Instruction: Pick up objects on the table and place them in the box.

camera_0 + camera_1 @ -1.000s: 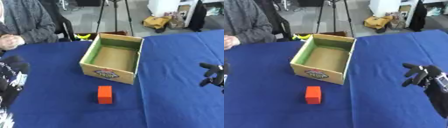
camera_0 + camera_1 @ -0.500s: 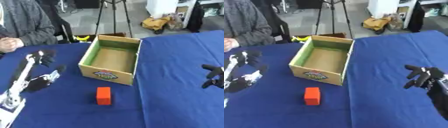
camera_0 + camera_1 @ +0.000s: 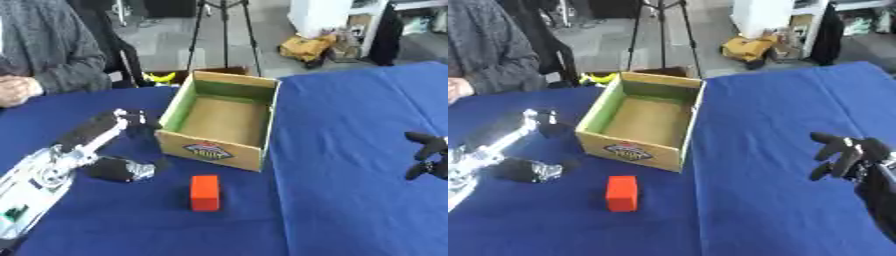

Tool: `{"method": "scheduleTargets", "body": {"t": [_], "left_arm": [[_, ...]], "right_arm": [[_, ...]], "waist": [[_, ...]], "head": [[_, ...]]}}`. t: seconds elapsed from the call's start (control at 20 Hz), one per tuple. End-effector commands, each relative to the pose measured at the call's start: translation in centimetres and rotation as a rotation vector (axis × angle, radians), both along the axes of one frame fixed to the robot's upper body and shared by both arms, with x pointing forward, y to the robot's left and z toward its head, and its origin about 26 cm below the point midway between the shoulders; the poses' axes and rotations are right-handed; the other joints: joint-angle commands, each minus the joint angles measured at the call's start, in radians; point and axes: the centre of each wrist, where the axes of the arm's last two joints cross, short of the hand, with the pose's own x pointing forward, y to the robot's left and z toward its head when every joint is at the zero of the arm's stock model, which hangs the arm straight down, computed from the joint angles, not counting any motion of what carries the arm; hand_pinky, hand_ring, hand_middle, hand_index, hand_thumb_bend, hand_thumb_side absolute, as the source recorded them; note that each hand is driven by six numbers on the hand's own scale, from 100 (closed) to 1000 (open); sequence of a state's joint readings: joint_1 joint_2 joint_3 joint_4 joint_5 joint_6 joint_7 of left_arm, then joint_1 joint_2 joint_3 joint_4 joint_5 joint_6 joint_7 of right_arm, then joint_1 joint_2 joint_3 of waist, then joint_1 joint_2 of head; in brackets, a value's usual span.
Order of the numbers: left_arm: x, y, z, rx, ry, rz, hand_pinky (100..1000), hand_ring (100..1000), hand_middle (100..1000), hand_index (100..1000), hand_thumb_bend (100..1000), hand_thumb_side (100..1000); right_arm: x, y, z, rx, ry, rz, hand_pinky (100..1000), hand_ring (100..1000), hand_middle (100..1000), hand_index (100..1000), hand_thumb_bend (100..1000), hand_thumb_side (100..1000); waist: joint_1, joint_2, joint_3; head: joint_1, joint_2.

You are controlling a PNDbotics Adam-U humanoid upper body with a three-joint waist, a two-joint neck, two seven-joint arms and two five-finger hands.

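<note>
One orange block (image 3: 205, 192) on blue-clothed surface (image 3: 350, 125), just in front of open cardboard box (image 3: 226, 117). Beyond: grey floor, tripod (image 3: 219, 30), yellow bag (image 3: 308, 47). Left hand (image 3: 131, 122) beside box's left wall, finger state unclear. Right hand (image 3: 846, 155) seen fuller in right eye view, spread, holding nothing.

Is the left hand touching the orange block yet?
Apart. In the left eye view the left hand hangs left of the orange block, with a strip of bare blue tablecloth between them.
</note>
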State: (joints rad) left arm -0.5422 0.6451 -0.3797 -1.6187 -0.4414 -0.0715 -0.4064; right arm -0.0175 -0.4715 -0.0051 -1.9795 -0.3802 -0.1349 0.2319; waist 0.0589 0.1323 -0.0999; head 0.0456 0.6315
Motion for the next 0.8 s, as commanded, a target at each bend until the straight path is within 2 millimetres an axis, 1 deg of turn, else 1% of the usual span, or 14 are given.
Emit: {"method": "scheduleTargets", "body": {"t": [0.05,0.35,0.55,0.8], "left_arm": [[0.0,-0.9,1.5,0.063,0.029,-0.052,604,623,646,773,531,639],[0.5,-2.4,0.5,0.082,0.092,-0.087,595,608,628,760,492,633],[1.3,-3.1,-0.8,0.103,0.127,-0.083,592,602,624,757,450,593],[2.4,-3.8,-2.5,0.132,0.147,-0.068,591,600,621,755,423,559]], "right_arm": [[-0.1,-0.2,1.0,-0.018,-0.031,0.013,529,916,554,452,100,833],[-0.1,-0.3,1.0,-0.013,-0.038,0.016,529,915,555,452,100,829],[-0.1,-0.2,1.1,-0.013,-0.038,0.020,529,916,555,452,100,830],[0.0,-0.1,1.1,-0.014,-0.040,0.026,529,916,555,452,100,828]], "waist": [[-0.006,-0.014,-0.002],[-0.013,-0.014,-0.005],[-0.014,-0.014,-0.009],[-0.015,-0.013,-0.017]], "head": [[-0.001,-0.007],[0.001,-0.012],[0.002,-0.013],[0.005,-0.015]]}}
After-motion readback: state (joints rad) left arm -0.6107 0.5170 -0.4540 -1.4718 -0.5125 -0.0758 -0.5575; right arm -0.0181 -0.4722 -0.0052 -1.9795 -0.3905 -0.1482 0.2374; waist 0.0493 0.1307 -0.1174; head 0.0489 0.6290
